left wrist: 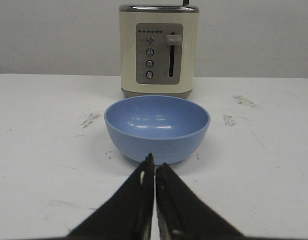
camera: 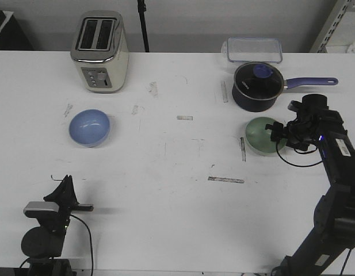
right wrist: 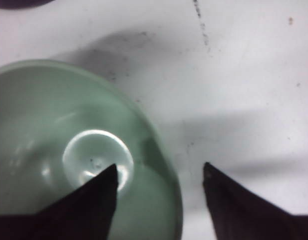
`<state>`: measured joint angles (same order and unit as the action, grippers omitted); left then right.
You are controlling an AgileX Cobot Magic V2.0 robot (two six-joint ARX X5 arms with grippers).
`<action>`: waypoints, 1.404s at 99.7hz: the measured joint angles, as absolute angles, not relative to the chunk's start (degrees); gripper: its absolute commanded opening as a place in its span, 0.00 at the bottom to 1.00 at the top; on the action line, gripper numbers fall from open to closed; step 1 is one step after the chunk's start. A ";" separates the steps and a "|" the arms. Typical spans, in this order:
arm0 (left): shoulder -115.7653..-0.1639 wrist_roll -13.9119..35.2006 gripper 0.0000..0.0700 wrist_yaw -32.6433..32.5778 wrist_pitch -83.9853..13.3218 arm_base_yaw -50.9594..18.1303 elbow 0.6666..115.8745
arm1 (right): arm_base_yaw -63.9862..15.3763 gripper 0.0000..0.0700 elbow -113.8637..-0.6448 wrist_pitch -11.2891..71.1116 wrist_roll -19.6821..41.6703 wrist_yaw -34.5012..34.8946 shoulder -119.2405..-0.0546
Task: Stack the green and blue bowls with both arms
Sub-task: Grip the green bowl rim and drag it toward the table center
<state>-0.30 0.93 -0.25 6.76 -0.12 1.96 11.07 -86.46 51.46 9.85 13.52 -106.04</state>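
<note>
The pale green bowl [camera: 259, 134] sits on the table's right side, just in front of the saucepan. My right gripper [camera: 279, 135] is open and straddles its rim: in the right wrist view one finger is over the inside of the green bowl [right wrist: 54, 150] and the other is outside the rim, gripper [right wrist: 159, 172]. The light blue bowl [camera: 89, 127] sits on the left, in front of the toaster. My left gripper [camera: 65, 183] is shut and empty near the table's front left, some way short of it. In the left wrist view the blue bowl [left wrist: 157, 127] stands just beyond the closed gripper [left wrist: 154, 162].
A cream toaster [camera: 100, 52] stands at the back left. A dark blue saucepan with glass lid [camera: 257, 85] and a clear plastic box [camera: 254, 49] stand at the back right, the pan close behind the green bowl. Tape marks dot the white table [camera: 183, 161].
</note>
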 measured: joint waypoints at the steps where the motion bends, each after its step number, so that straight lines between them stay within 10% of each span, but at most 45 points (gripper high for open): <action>1: -0.30 0.93 0.00 -0.25 6.76 -0.12 1.96 | 11.07 0.12 -86.46 51.37 9.85 13.50 -106.04; 68: -0.30 0.93 0.00 -0.25 6.74 -0.12 1.96 | 7.11 0.01 -86.48 50.78 10.98 15.18 -100.22; 140: -0.30 0.93 0.00 -0.23 6.74 -0.12 1.96 | -23.99 0.01 -86.48 45.10 26.55 17.50 -101.41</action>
<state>-0.30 0.93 -0.23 6.74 -0.12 1.96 -23.99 -86.48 45.10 26.55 17.50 -101.41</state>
